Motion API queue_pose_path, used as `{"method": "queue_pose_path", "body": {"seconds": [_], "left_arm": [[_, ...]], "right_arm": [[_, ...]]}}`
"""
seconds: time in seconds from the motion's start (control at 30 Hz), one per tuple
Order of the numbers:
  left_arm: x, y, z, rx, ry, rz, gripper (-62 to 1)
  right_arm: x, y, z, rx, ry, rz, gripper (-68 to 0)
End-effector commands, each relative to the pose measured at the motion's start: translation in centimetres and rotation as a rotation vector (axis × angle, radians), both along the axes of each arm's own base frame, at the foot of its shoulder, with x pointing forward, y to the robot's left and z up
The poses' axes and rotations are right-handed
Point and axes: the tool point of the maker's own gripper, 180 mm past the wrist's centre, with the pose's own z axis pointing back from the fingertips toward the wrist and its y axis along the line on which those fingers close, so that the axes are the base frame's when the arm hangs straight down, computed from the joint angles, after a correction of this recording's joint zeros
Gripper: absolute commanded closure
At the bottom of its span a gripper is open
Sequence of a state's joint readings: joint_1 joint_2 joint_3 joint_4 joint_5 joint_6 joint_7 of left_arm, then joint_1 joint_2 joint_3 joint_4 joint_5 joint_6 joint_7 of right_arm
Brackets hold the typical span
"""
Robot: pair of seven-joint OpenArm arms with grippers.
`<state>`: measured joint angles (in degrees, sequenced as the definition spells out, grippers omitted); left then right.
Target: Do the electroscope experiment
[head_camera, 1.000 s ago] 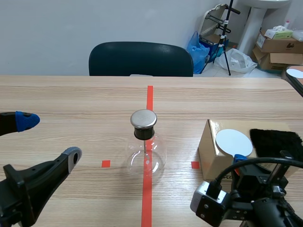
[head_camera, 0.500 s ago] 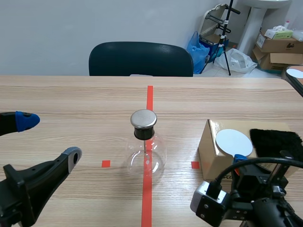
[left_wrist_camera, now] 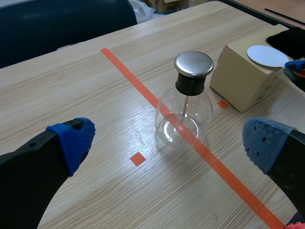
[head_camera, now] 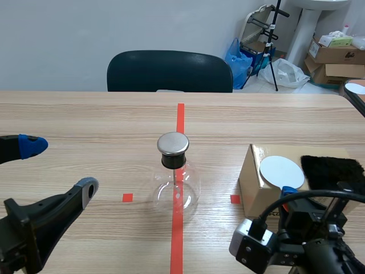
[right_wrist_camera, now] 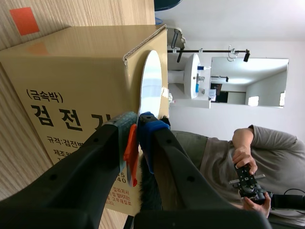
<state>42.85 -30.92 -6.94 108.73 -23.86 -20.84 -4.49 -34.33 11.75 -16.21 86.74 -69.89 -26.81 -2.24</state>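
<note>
Electroscope flask [head_camera: 175, 185], clear glass with a metal cap, stands on the red tape line mid-table [head_camera: 85, 114], ahead of the left end effector [head_camera: 57, 166], fingers wide apart. The right wrist view shows the right end effector [right_wrist_camera: 134, 125] clamped on a thin orange strip [right_wrist_camera: 130, 157] beside a cardboard box [right_wrist_camera: 71, 67]. White disc [head_camera: 280, 170] is held by the strip over the box; black cloth [head_camera: 331, 168] lies on the box. Strip's upper end hidden between the fingers.
</note>
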Motion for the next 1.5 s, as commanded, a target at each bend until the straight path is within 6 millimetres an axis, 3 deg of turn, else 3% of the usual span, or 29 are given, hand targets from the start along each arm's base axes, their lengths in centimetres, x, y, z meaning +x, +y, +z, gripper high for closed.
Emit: {"method": "queue_pose_path", "body": {"seconds": [0.0, 0.37, 0.4, 0.5, 0.6, 1.03, 1.27, 1.47], "left_arm": [[0.1, -0.3, 0.8, -0.02, -0.024, 0.0, -62.3], [0.2, -0.3, 1.0, -0.024, -0.032, -0.001, -62.3], [0.2, -0.3, 1.0, -0.022, -0.032, -0.001, -59.8], [0.5, -0.1, 0.3, 0.029, -0.029, -0.011, -27.2], [1.2, -0.1, -1.2, 0.083, -0.021, -0.041, -2.2], [4.6, -1.1, -9.5, 0.08, 0.019, -0.213, -3.2], [6.1, -2.3, -11.5, 0.06, 0.037, -0.275, -3.2], [6.2, -3.9, -12.4, 0.037, 0.058, -0.343, -3.2]], "right_arm": [[0.4, -0.3, 0.7, -0.002, -0.028, -0.012, -0.9], [1.0, -0.9, 3.4, -0.071, -0.155, -0.038, -1.1], [1.1, -0.8, 3.6, -0.074, -0.162, -0.038, -1.1], [1.4, -0.4, 4.6, -0.078, -0.189, -0.031, -1.1], [1.7, 0.3, 5.4, -0.09, -0.216, -0.022, -1.1], [3.9, 3.9, 7.8, -0.107, -0.321, 0.013, -1.0], [5.0, 5.3, 8.0, -0.119, -0.312, 0.048, -1.0], [5.0, 6.6, 7.4, -0.122, -0.302, 0.09, -1.0]]}}
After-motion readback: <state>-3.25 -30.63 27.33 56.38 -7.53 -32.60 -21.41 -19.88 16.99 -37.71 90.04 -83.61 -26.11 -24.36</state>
